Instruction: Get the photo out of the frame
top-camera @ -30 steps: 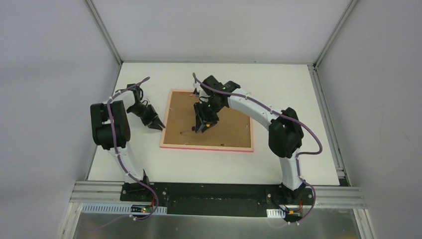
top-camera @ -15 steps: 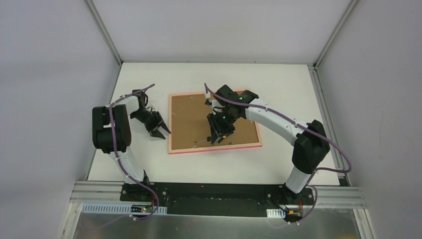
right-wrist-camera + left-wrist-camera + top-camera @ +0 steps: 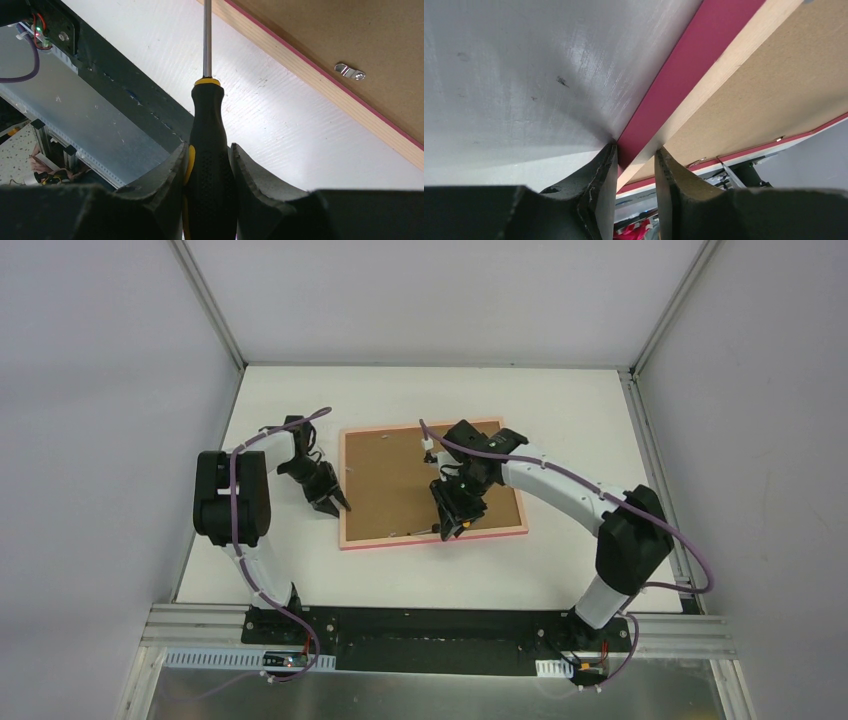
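now left arm [image 3: 232, 490] folds inward, jaws pinching the frame's [image 3: 679, 70] left edge; right arm [image 3: 560, 485] stoops, jaws clamping a screwdriver [image 3: 210, 150].

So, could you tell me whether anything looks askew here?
Yes: the frame lies face down and slightly turned, so its near edge slants against the edge of the table. Nothing looks damaged.

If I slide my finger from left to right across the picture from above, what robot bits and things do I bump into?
Left arm's black elbow → left gripper → pink frame → right arm's black elbow. The right gripper with its screwdriver sits over the frame, so I skipped it.
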`<state>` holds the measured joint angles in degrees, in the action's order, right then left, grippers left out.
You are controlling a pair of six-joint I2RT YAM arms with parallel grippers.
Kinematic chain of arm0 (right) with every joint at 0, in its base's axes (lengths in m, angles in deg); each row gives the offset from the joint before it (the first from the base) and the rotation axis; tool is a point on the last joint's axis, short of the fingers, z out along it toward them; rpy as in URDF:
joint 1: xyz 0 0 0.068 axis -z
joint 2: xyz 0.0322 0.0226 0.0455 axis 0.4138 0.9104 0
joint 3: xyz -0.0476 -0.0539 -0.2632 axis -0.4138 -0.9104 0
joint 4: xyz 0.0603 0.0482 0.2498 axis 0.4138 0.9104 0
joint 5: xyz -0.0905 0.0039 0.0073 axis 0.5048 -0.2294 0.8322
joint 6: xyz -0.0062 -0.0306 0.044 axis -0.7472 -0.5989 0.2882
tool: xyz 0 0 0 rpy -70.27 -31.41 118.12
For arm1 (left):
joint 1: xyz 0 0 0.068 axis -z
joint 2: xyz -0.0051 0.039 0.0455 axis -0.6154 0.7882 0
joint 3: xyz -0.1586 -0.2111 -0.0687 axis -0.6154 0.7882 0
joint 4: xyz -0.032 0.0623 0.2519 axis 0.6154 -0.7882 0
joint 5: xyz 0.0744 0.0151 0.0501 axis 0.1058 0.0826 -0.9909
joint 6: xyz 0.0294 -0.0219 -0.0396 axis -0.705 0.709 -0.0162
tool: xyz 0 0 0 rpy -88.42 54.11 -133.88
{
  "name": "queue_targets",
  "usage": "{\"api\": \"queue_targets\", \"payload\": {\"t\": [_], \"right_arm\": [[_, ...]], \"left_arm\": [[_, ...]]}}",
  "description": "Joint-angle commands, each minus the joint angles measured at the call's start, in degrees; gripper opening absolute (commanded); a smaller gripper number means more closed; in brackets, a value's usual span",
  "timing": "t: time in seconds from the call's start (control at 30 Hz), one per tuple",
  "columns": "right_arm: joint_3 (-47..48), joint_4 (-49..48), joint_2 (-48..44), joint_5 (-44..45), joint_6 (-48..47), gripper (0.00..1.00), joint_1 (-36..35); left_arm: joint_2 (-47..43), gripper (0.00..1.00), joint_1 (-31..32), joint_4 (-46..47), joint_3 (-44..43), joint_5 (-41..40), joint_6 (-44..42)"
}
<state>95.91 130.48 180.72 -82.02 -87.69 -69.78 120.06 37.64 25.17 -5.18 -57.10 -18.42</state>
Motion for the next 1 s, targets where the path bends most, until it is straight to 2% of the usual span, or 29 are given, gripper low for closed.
{"api": "queue_targets", "payload": {"t": [0.0, 0.13, 0.37, 0.6, 0.97], "right_arm": [[2.4, 0.0, 2.7, -2.6, -2.0, 0.00, 0.2], [4.1, 0.0, 4.5, -4.7, -3.0, 0.00, 0.2], [5.4, 0.4, 5.7, -8.8, -3.5, 0.00, 0.2], [3.6, 1.1, 3.3, -5.9, -5.4, 0.00, 0.1], [9.1, 4.2, 8.6, -4.9, -12.1, 0.00, -1.4]], "left_arm": [[-0.3, 0.27, 0.1, 0.1, 1.2, -2.5, 0.9], [-0.5, 0.21, 0.1, 0.4, 1.8, -2.5, 1.3], [-0.5, 0.19, 0.1, 0.5, 2.4, -2.4, 1.9], [-0.3, 0.18, 0.1, 0.5, 2.3, -2.6, 1.9], [-0.3, 0.18, 0.1, 0.5, 2.5, -1.8, 1.1]]}}
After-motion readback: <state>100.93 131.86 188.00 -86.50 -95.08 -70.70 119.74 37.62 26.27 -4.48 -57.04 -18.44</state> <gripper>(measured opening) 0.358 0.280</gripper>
